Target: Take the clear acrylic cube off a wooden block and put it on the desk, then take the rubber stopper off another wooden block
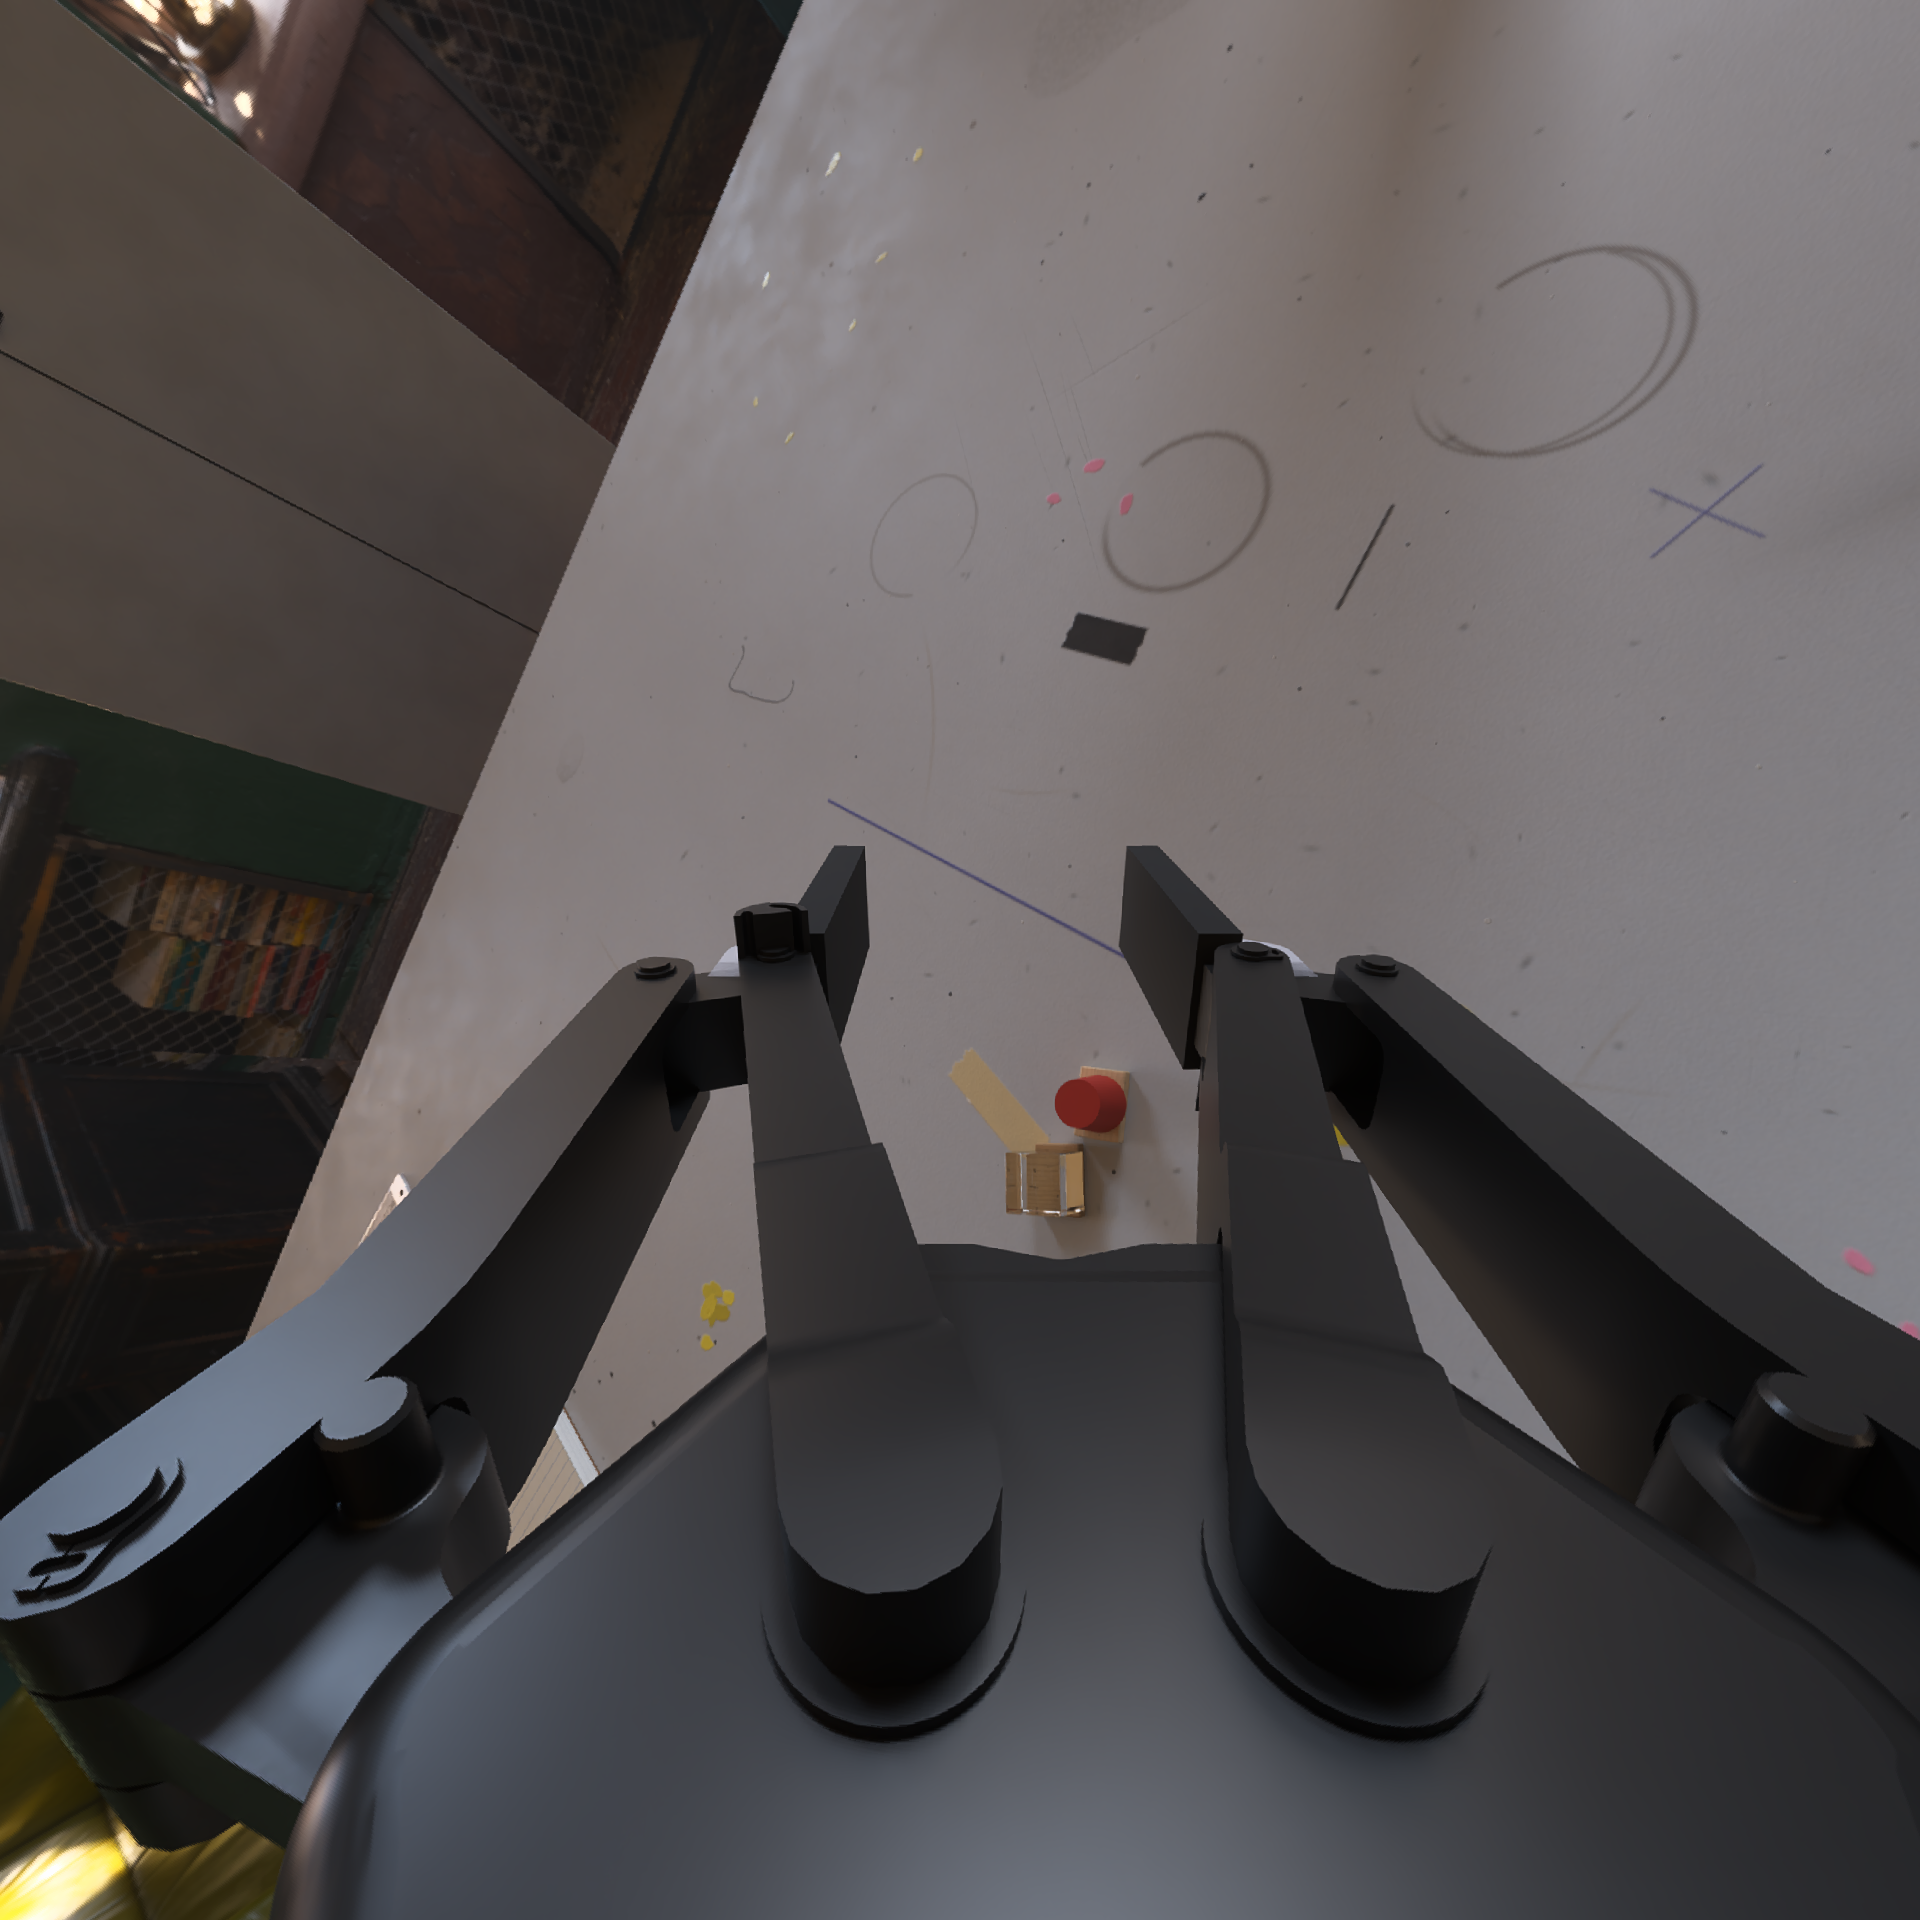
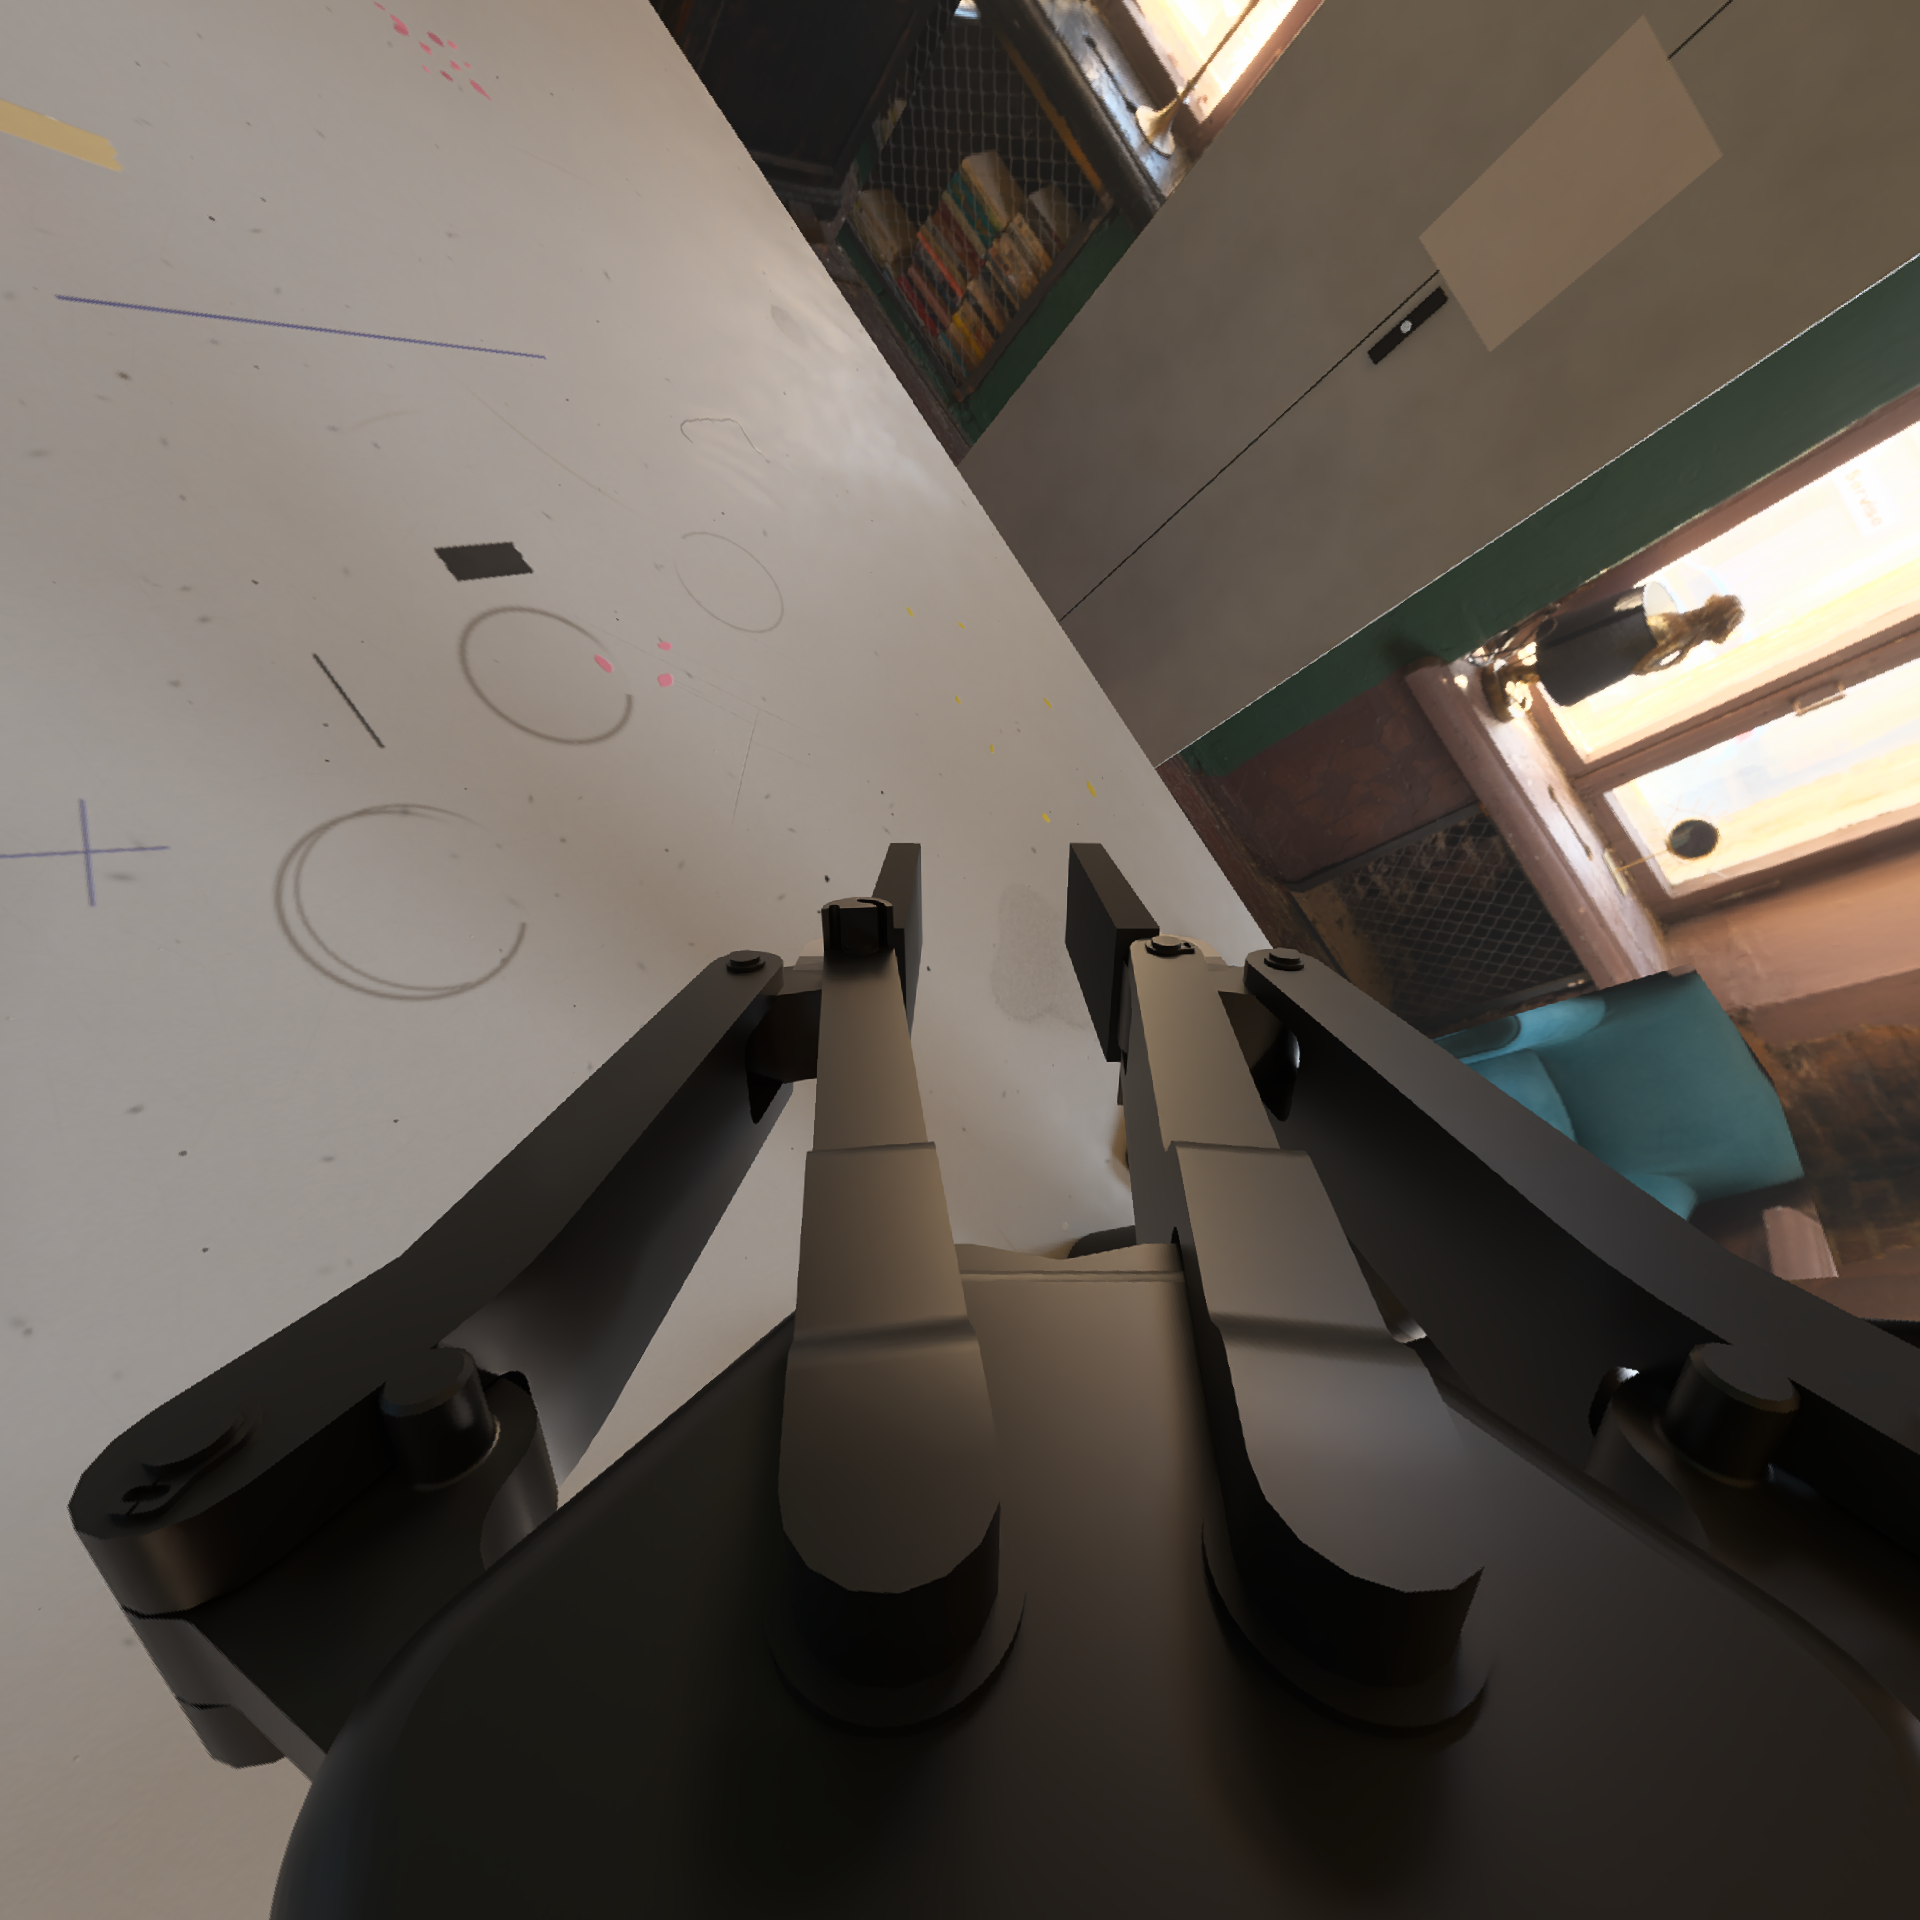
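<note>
In the left wrist view a clear acrylic cube (image 1: 1058, 1179) sits on a wooden block (image 1: 1021, 1184) on the white desk (image 1: 1351, 779). Just beside it a red rubber stopper (image 1: 1089, 1101) stands on a second wooden block (image 1: 1120, 1132). My left gripper (image 1: 995, 925) is open and empty, high above the desk, with both blocks below and between its fingers. My right gripper (image 2: 994, 904) is open and empty, above the desk near its edge. The blocks do not show in the right wrist view.
A strip of tan tape (image 1: 992, 1096) lies next to the blocks. A small black patch (image 1: 1103, 637), ring stains and pen lines mark the desk. The desk edge (image 1: 582, 790) runs along the left, with shelves of books (image 1: 239, 956) beyond. A teal chair (image 2: 1642, 1101) stands beyond the right edge.
</note>
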Available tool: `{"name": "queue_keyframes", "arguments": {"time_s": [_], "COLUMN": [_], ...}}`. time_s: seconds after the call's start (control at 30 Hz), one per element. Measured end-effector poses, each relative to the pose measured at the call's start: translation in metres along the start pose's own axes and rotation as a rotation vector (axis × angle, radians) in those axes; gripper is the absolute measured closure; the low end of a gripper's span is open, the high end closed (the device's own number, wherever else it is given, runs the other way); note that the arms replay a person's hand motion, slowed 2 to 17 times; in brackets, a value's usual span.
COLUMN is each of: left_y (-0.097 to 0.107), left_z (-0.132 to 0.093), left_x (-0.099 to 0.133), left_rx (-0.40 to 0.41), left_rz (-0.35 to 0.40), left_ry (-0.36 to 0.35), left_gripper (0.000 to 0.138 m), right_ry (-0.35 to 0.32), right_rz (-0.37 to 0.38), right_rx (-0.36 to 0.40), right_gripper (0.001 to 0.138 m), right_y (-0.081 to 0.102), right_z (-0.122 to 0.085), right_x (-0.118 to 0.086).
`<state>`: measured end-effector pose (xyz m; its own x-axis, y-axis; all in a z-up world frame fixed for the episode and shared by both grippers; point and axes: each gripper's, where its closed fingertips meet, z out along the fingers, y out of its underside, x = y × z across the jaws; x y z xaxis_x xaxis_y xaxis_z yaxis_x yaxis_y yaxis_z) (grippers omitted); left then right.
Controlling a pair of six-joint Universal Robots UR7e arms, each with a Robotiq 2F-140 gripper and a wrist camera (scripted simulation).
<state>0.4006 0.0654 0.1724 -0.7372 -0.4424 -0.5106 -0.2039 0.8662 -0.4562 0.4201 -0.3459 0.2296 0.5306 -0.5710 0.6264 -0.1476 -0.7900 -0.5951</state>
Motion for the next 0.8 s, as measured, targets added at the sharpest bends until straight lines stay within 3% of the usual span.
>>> {"name": "queue_keyframes", "arguments": {"time_s": [0.8], "left_y": [0.079], "left_z": [0.023], "left_x": [0.000], "left_rx": [-0.202], "left_rz": [-0.050], "left_ry": [0.095], "left_gripper": [0.075], "right_ry": [-0.006], "right_rz": [-0.017], "right_rx": [-0.019], "right_gripper": [0.101], "right_y": [0.000], "right_z": [0.003], "right_x": [-0.004]}}
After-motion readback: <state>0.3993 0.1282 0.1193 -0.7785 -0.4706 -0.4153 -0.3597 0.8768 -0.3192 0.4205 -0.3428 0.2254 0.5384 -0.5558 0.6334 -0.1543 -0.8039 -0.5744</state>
